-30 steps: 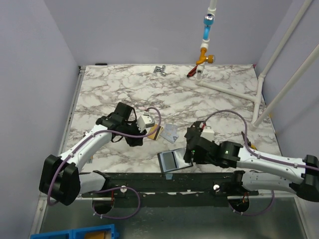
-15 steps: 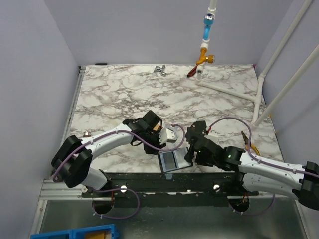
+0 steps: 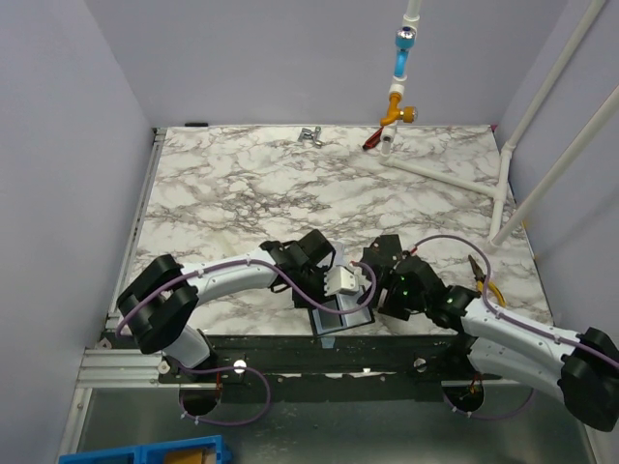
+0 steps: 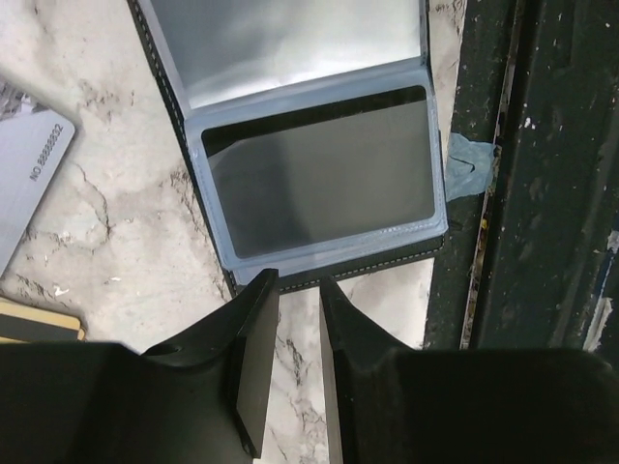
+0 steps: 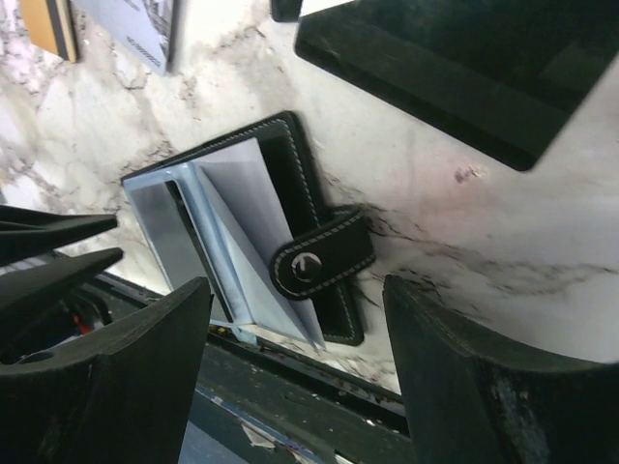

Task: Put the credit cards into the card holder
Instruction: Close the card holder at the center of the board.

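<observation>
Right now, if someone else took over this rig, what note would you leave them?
The left pincer is barely open and empty, hovering at one edge of the card holder.
The right pincer is wide open and empty, above the holder's clasp side.
The holder lies open near the front edge of the table. Its visible pocket has no card.
The grey-blue card and gold-tan card lie flat beside it, ungripped.
Done: holder open. Left: pick up and insert both cards.

Card holder (image 4: 319, 184) open; grey card (image 4: 24, 179) beside, gold card (image 4: 29, 317) prob. adjacent.
</observation>
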